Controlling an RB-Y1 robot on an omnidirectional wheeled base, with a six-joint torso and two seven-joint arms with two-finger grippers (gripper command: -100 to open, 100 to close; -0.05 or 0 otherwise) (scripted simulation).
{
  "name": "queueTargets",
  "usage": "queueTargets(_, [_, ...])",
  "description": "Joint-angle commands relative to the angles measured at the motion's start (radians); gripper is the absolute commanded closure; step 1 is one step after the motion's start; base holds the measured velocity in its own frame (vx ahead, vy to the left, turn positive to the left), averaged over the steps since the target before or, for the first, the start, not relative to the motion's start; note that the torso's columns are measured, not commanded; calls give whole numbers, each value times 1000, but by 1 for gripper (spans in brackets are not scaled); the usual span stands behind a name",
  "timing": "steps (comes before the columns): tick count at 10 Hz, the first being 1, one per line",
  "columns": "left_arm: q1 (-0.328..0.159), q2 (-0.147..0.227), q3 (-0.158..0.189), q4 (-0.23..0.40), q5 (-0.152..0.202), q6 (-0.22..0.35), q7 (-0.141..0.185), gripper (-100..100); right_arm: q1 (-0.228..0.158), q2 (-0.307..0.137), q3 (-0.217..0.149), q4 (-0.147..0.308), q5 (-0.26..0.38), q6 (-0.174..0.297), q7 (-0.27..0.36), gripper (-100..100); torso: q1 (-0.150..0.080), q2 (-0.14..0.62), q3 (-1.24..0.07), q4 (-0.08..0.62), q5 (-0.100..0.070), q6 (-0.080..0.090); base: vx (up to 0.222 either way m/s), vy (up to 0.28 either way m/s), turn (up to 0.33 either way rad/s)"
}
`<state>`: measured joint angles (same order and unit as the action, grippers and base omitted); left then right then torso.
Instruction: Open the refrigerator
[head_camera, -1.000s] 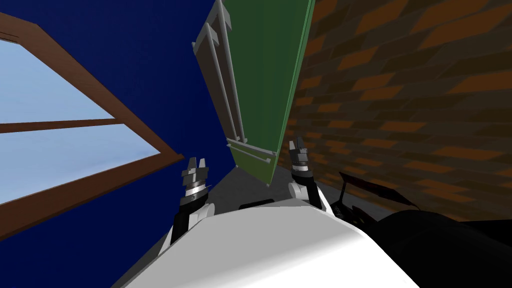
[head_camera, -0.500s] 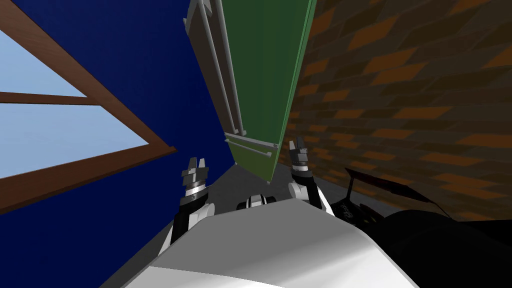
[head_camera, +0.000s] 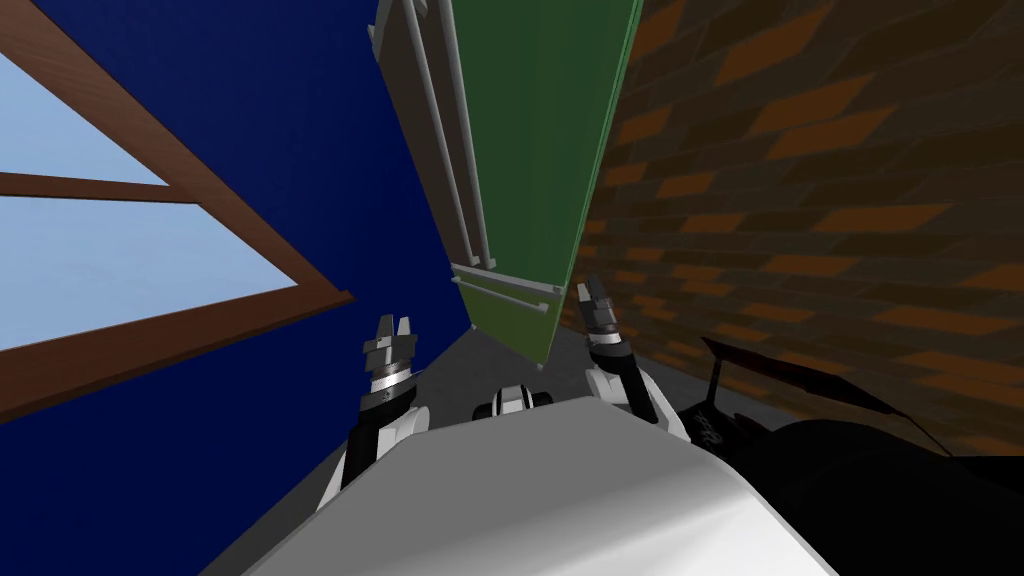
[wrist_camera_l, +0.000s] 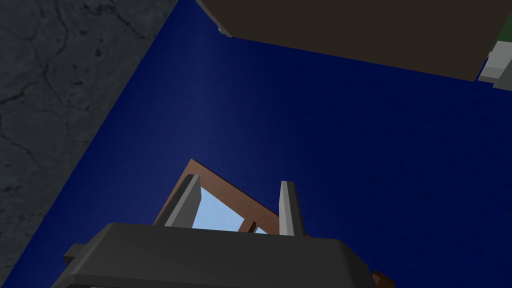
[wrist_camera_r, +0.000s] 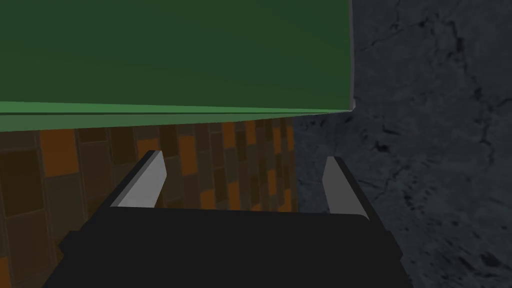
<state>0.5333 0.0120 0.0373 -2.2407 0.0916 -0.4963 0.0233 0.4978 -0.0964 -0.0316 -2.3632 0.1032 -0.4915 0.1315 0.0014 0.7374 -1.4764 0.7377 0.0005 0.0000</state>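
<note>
Right gripper (head_camera: 592, 297) has tipped a touch closer to the refrigerator (head_camera: 530, 120) since half a second ago. Head view: it's just beside the green box's lower corner, and the left gripper (head_camera: 392, 328) sits further off on the handle side. Left wrist: fingers (wrist_camera_l: 287, 205) spread, empty. Right wrist: fingers (wrist_camera_r: 145, 182) spread, holding nothing, with the green face just beyond them and no contact. Doors look shut and the handles (head_camera: 465, 180) untouched, so I'd say opening hasn't started.
</note>
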Motion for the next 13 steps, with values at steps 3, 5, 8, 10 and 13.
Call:
queueTargets(3, [0,0,0,0,0,0,0,0,54,-54,-55,-28,99,38,24,-100,-1,-1,-1,0,0,0,108,80,41])
queueTargets(5, [0,0,0,0,0,0,0,0,85,-69,-86,-39,155,58,36,-100,-1,2,1,0,0,0,95,99,59])
queueTargets(8, [0,0,0,0,0,0,0,0,137,-87,-137,-50,248,92,58,-100,-2,0,0,0,-1,0,128,105,57])
queueTargets(10, [0,0,0,0,0,0,0,0,175,-97,-175,-54,305,117,74,-100,0,-1,-1,0,0,0,147,135,57])
queueTargets(13, [0,0,0,0,0,0,0,0,215,-106,-215,-55,382,143,90,-100,-4,4,2,1,-1,0,93,88,44])
